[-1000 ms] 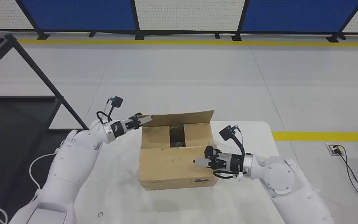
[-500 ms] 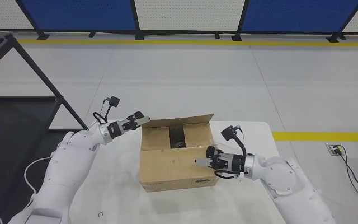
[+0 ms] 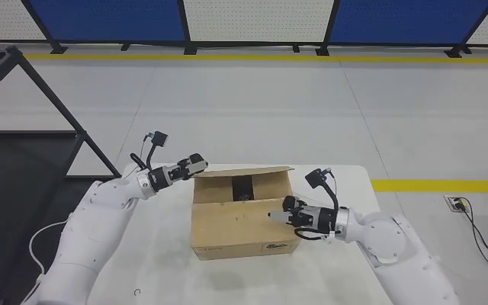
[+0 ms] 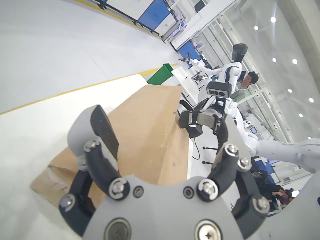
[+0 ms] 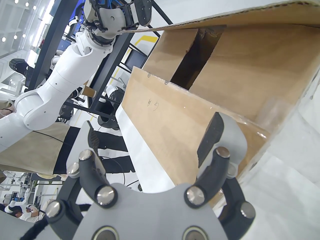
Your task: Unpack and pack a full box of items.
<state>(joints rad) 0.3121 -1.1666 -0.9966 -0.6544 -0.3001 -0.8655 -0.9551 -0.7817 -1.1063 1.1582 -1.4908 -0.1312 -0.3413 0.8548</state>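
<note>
Box (image 3: pixel 240 221) on table – rear flap (image 3: pixel 252 171) steeply raised – left gripper (image 3: pixel 200 162) at 10 o'clock, right gripper (image 3: pixel 273 216) at 3, both spread open.

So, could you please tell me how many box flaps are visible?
4: the far flap, tilted, with the left gripper at its corner; two inner flaps folded in, a dark gap between them; the near flap lying closed by the right gripper.
</note>
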